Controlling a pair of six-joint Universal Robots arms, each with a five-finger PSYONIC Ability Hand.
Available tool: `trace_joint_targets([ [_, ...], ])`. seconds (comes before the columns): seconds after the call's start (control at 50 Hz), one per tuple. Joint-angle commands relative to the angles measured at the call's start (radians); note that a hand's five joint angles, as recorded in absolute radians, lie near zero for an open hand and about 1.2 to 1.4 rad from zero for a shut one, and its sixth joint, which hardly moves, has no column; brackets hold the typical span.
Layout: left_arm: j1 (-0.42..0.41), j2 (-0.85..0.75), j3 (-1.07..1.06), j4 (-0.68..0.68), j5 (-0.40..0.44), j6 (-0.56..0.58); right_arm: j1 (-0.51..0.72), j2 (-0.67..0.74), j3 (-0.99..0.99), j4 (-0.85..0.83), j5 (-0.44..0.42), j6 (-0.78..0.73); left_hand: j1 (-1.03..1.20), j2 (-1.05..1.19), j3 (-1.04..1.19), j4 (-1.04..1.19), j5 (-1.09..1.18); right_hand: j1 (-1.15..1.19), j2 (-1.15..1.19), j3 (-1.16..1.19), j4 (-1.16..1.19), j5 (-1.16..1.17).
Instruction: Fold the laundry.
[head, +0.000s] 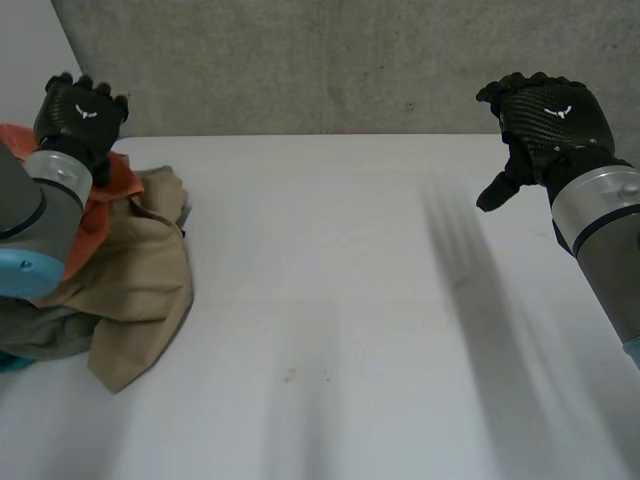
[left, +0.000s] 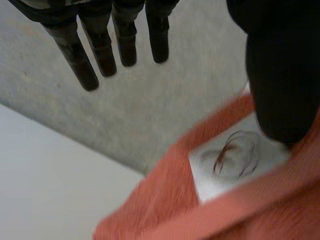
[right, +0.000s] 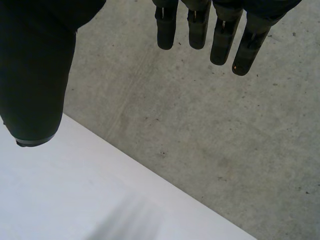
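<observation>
A heap of laundry lies at the table's left side: a tan garment (head: 135, 290) with an orange garment (head: 105, 200) on top of it. My left hand (head: 78, 115) hovers above the heap's far end, its fingers (left: 102, 50) straight and holding nothing. In the left wrist view the orange cloth (left: 165, 210) with a white label (left: 235, 162) lies under the thumb. My right hand (head: 545, 120) is raised over the table's far right, away from the clothes, with fingers (right: 220, 35) straight and empty.
The white table (head: 350, 300) stretches from the heap to the right arm. A grey concrete floor shows beyond the table's far edge. A darker olive cloth (head: 40, 335) peeks from under the tan garment near the left arm.
</observation>
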Motion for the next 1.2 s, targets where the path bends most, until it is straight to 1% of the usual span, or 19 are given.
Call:
trace_joint_targets([
  [0.02,0.077,-0.123,0.124,-0.008,0.002,0.02,0.0,0.003,0.004,0.0,-0.001,0.0,0.184,0.202,0.204,0.199,0.198,-0.024,-0.044,-0.038,-0.058,-0.058],
  [0.1,0.077,-0.139,0.139,-0.016,0.002,0.02,0.0,0.003,0.004,0.0,-0.001,-0.001,0.591,0.609,0.611,0.606,0.605,-0.024,-0.044,-0.038,-0.058,-0.058],
  [0.14,0.065,-0.136,0.144,-0.016,-0.004,0.02,-0.002,0.003,0.006,0.0,0.0,-0.001,1.022,1.039,1.041,1.036,1.035,-0.024,-0.044,-0.038,-0.058,-0.058],
  [0.26,-0.016,-0.064,0.155,0.029,-0.025,0.008,-0.002,0.005,0.004,0.0,-0.001,-0.001,1.024,1.041,1.043,1.038,1.037,-0.024,-0.044,-0.038,-0.058,-0.058],
  [0.34,-0.104,0.056,0.155,0.139,-0.079,-0.013,-0.005,0.003,0.003,0.0,0.0,-0.001,1.024,1.041,1.043,1.038,1.037,-0.024,-0.044,-0.038,-0.058,-0.058],
  [0.4,-0.208,0.119,0.155,0.202,-0.091,-0.062,-0.009,0.003,0.001,0.0,-0.001,-0.001,1.024,1.041,1.043,1.038,1.037,-0.024,-0.044,-0.038,-0.058,-0.058],
  [0.48,-0.355,0.16,0.159,0.213,-0.093,-0.162,-0.015,-0.003,-0.004,0.0,0.0,-0.001,1.024,1.041,1.043,1.038,1.037,-0.024,-0.044,-0.038,-0.058,-0.058],
  [0.54,-0.519,0.156,0.15,0.196,-0.09,-0.283,-0.017,-0.008,-0.007,0.0,0.0,0.0,1.024,1.041,1.043,1.038,1.037,-0.024,-0.044,-0.038,-0.058,-0.058],
  [0.6,-0.616,0.128,0.133,0.173,-0.091,-0.354,-0.017,-0.009,-0.007,0.0,0.0,0.0,1.024,1.041,1.043,1.038,1.037,-0.024,-0.044,-0.038,-0.058,-0.058],
  [0.66,-0.667,0.078,0.119,0.17,-0.09,-0.389,-0.019,-0.011,-0.007,0.0,0.0,-0.001,1.024,1.041,1.043,1.038,1.037,-0.024,-0.044,-0.038,-0.058,-0.058],
  [0.74,-0.792,-0.042,0.118,0.161,-0.087,-0.461,-0.022,-0.014,-0.01,-0.002,0.0,-0.003,1.021,1.039,1.04,1.035,1.035,-0.024,-0.044,-0.038,-0.058,-0.058],
  [0.76,-0.799,-0.051,0.118,0.161,-0.086,-0.464,-0.025,-0.015,-0.011,-0.002,0.0,-0.003,0.882,0.899,0.901,0.896,0.895,-0.024,-0.044,-0.038,-0.058,-0.058],
  [0.78,-0.809,-0.065,0.116,0.156,-0.083,-0.469,-0.029,-0.015,-0.011,-0.002,0.0,-0.005,0.596,0.613,0.615,0.61,0.609,-0.024,-0.044,-0.038,-0.058,-0.058],
  [0.8,-0.822,-0.085,0.112,0.146,-0.079,-0.474,-0.043,-0.018,-0.013,-0.002,0.002,-0.005,-0.122,-0.105,-0.103,-0.108,-0.109,-0.024,-0.044,-0.038,-0.058,-0.058],
  [0.82,-0.826,-0.09,0.11,0.141,-0.077,-0.475,-0.049,-0.018,-0.013,0.0,0.0,-0.005,-0.198,-0.181,-0.179,-0.184,-0.184,-0.024,-0.044,-0.038,-0.058,-0.058],
  [0.92,-0.819,-0.068,0.098,0.123,-0.079,-0.487,-0.081,-0.018,-0.016,0.0,0.0,-0.003,-0.198,-0.181,-0.179,-0.184,-0.184,-0.024,-0.044,-0.038,-0.058,-0.058],
  [1.0,-0.768,0.053,0.055,0.109,-0.082,-0.489,-0.083,-0.017,-0.016,0.001,0.0,-0.001,-0.198,-0.181,-0.179,-0.184,-0.184,-0.024,-0.044,-0.038,-0.058,-0.058],
  [1.08,-0.673,0.159,-0.018,0.089,-0.077,-0.489,-0.072,-0.012,-0.017,0.014,-0.008,-0.008,-0.198,-0.181,-0.179,-0.184,-0.184,-0.024,-0.044,-0.038,-0.058,-0.058],
  [1.2,-0.532,0.286,-0.149,-0.021,-0.076,-0.478,-0.061,0.0,-0.004,0.121,-0.086,-0.167,-0.18,-0.162,-0.16,-0.165,-0.166,-0.024,-0.044,-0.038,-0.058,-0.058],
])
